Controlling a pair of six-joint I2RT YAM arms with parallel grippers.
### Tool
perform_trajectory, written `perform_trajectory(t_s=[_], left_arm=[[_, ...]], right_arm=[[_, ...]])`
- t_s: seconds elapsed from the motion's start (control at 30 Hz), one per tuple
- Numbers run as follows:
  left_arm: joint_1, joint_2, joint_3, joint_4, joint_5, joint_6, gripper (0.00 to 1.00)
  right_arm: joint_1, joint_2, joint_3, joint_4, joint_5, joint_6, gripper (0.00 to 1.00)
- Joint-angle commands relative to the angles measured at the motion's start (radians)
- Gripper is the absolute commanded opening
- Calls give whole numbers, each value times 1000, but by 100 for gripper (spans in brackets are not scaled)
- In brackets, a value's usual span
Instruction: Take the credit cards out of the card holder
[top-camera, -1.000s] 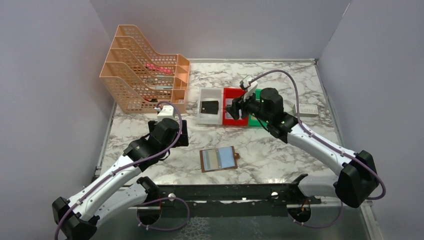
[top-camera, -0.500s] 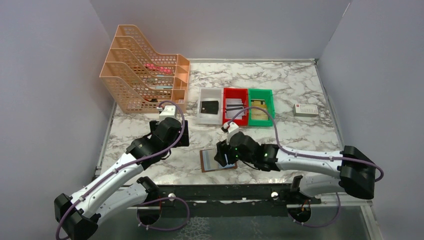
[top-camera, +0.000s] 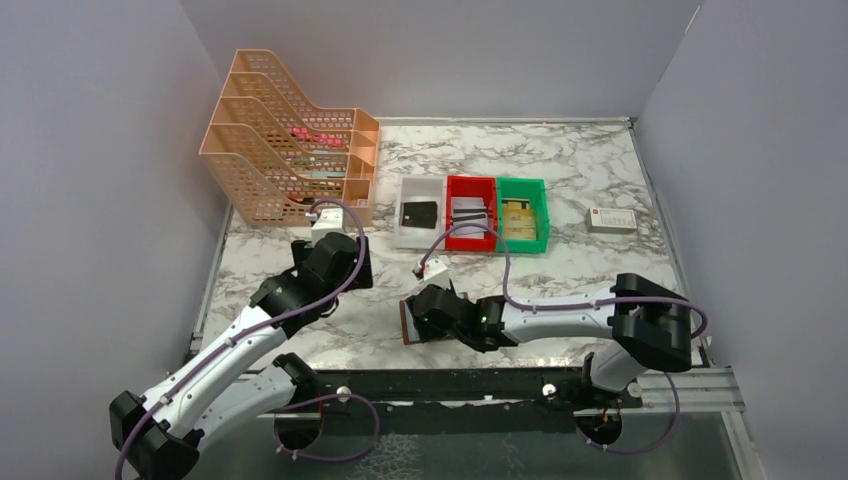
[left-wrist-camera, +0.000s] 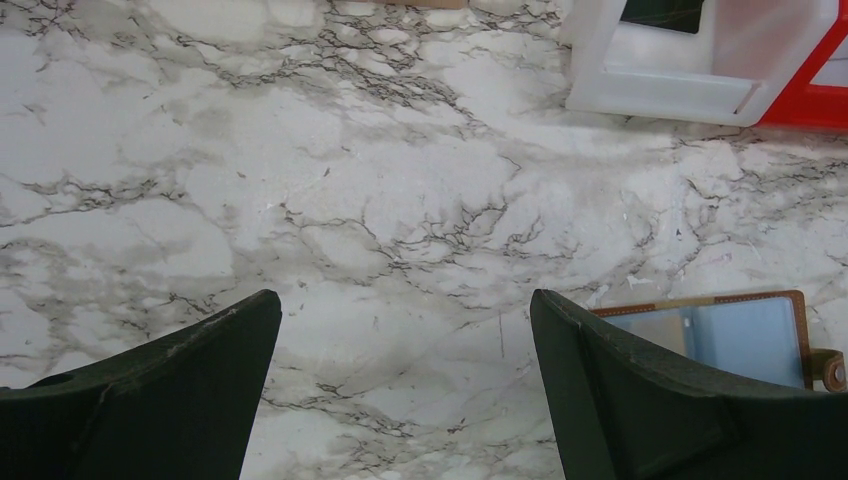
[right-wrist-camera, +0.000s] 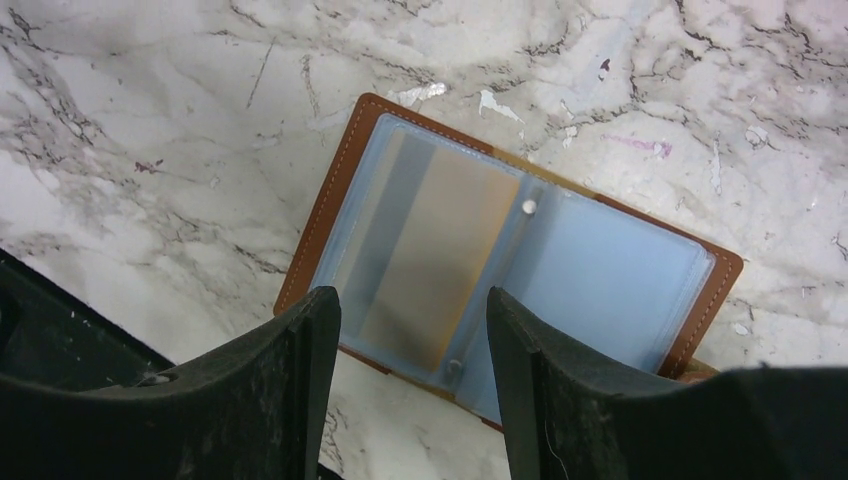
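Three bins sit in a row at mid-bench: the white bin (top-camera: 420, 182) holds one black card (top-camera: 419, 214), the red bin (top-camera: 471, 181) holds pale cards with dark stripes (top-camera: 468, 212), and the green bin (top-camera: 523, 183) holds gold-yellow cards (top-camera: 517, 218); the stacks are too small to count. The card holder (right-wrist-camera: 600, 275) lies open near the bench's (top-camera: 590, 275) front edge, one tan card (right-wrist-camera: 440, 255) visible in its left sleeve. The right end effector (right-wrist-camera: 410, 330) hangs over it, jaws apart, gripping nothing, and its arm hides most of the holder from above. The left end effector (left-wrist-camera: 405, 312) is spread wide over bare marble. One orange mesh rack (top-camera: 290, 150) stands back left and one small white box (top-camera: 611, 220) lies to the right.
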Motion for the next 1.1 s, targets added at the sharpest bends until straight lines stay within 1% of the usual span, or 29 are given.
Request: perform_trajectory(t_s=[0.0, 0.07, 0.2, 0.33, 0.5, 0.53, 0.57, 0.7, 0.77, 0.87, 0.97, 1.0, 1.07], left_arm=[[27, -19, 12, -4, -45, -7, 99], [37, -17, 12, -3, -42, -7, 99], [65, -4, 16, -1, -31, -6, 99], [79, 4, 18, -2, -20, -4, 99], [83, -3, 16, 0, -14, -4, 99], [84, -3, 15, 0, -13, -4, 99], [85, -2, 15, 0, -12, -4, 99], [86, 5, 14, 1, -3, -2, 99], [86, 9, 14, 3, 2, 0, 99], [86, 13, 13, 3, 4, 0, 99], [86, 13, 12, 3, 5, -1, 99], [86, 12, 12, 2, 6, -1, 99], [86, 10, 12, 3, 9, -1, 99]], right_arm=[[4, 62, 57, -2, 63, 15, 60], [4, 92, 79, -26, 66, 22, 60], [4, 141, 91, -19, 20, 22, 59], [8, 204, 127, -91, 48, 64, 56], [16, 205, 133, -136, 118, 88, 44], [15, 200, 130, -136, 124, 90, 40], [15, 195, 126, -130, 124, 89, 36], [14, 188, 120, -101, 101, 74, 25], [15, 188, 120, -86, 85, 68, 24], [15, 184, 119, -68, 83, 66, 18], [15, 173, 123, -61, 83, 64, 3], [16, 168, 124, -58, 83, 64, 1], [15, 155, 122, -50, 56, 65, 1]])
